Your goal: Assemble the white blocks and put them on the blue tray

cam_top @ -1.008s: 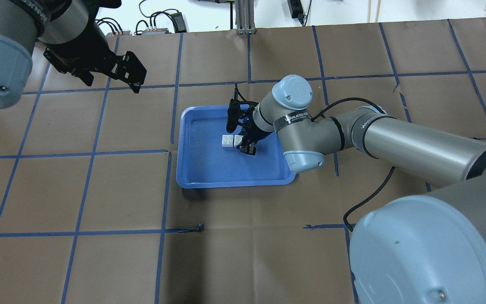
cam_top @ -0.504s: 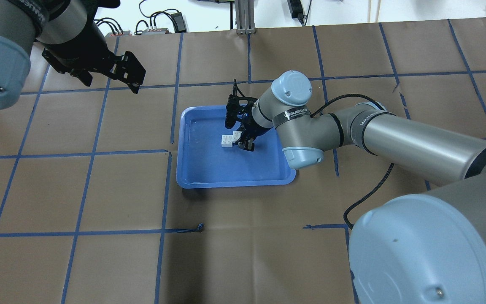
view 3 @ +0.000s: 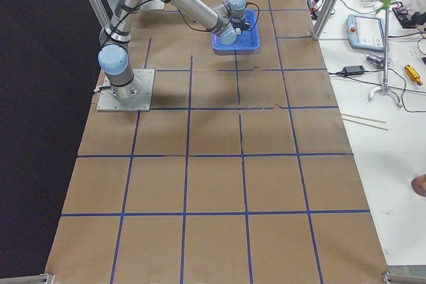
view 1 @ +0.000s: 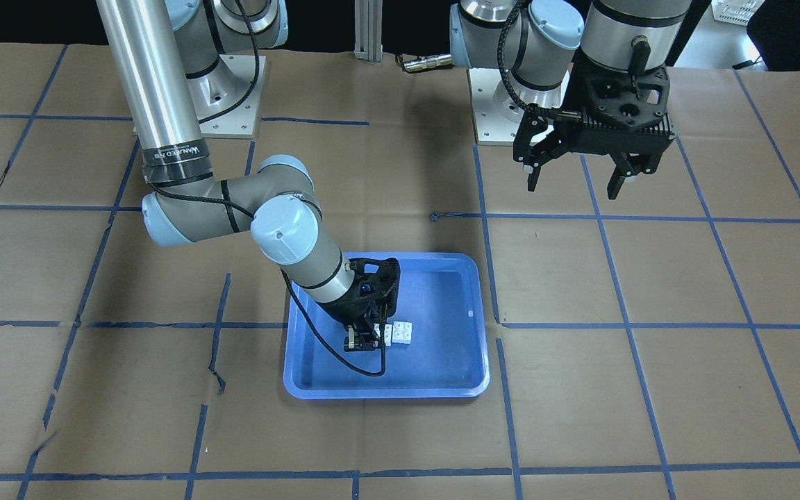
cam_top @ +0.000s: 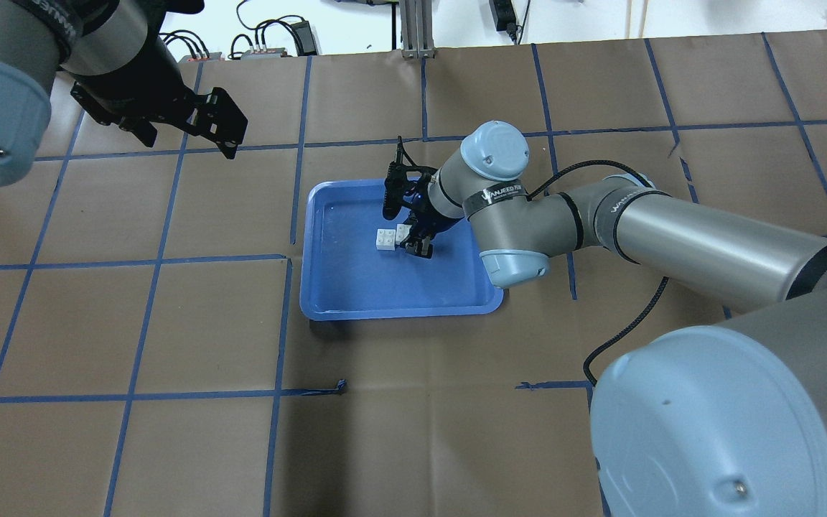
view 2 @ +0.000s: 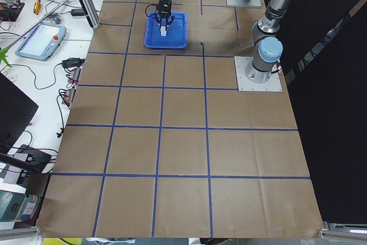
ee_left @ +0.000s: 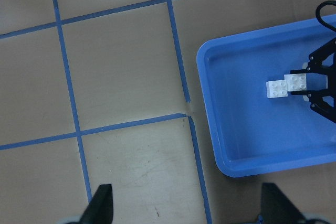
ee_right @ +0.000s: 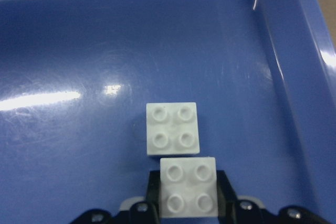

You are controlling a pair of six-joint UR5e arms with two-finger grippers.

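Currently the right pincer pinches the held white block just beside the loose white block lying in the blue tray. Pressed down misaligned, it may shove the unbraced loose one away. The left pincer hangs spread, well apart.

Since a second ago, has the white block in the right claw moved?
Yes. In the overhead view the held white block has shifted toward the blue tray's far rim and is no longer level with the loose white block.
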